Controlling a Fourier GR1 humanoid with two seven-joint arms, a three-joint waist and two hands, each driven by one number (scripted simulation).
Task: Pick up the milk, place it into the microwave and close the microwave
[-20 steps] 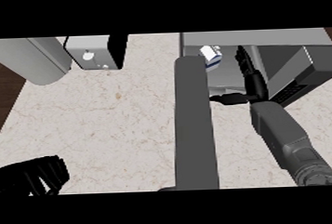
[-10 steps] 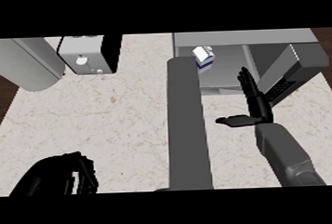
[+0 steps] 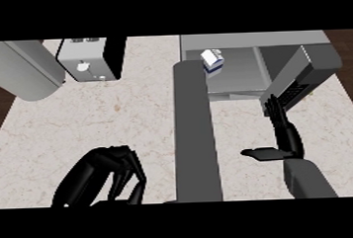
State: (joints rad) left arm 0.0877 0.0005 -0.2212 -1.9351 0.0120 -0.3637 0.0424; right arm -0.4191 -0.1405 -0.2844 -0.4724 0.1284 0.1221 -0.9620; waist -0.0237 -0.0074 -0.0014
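The milk (image 3: 212, 61), a small white and blue carton, stands upright inside the open microwave (image 3: 242, 42) at the back right, near the left of its cavity. The microwave's door (image 3: 193, 135) swings out toward me and shows edge-on as a long grey bar down the middle. My right hand (image 3: 283, 129) is open with straight fingers pointing at the microwave's front and its thumb (image 3: 258, 152) stuck out to the left. It is right of the door, clear of the milk and holding nothing. My left hand (image 3: 100, 177) is moving right at the lower left, towards the door, fingers relaxed.
A white and black boxy appliance (image 3: 90, 60) stands at the back left of the marbled counter (image 3: 128, 113). A large grey cylinder (image 3: 21, 69) lies at the far left edge. The microwave's dark control side (image 3: 309, 72) juts out at the right.
My right hand has drawn back from the microwave's cavity toward me, leaving the milk inside. The left hand now shows further up in the view.
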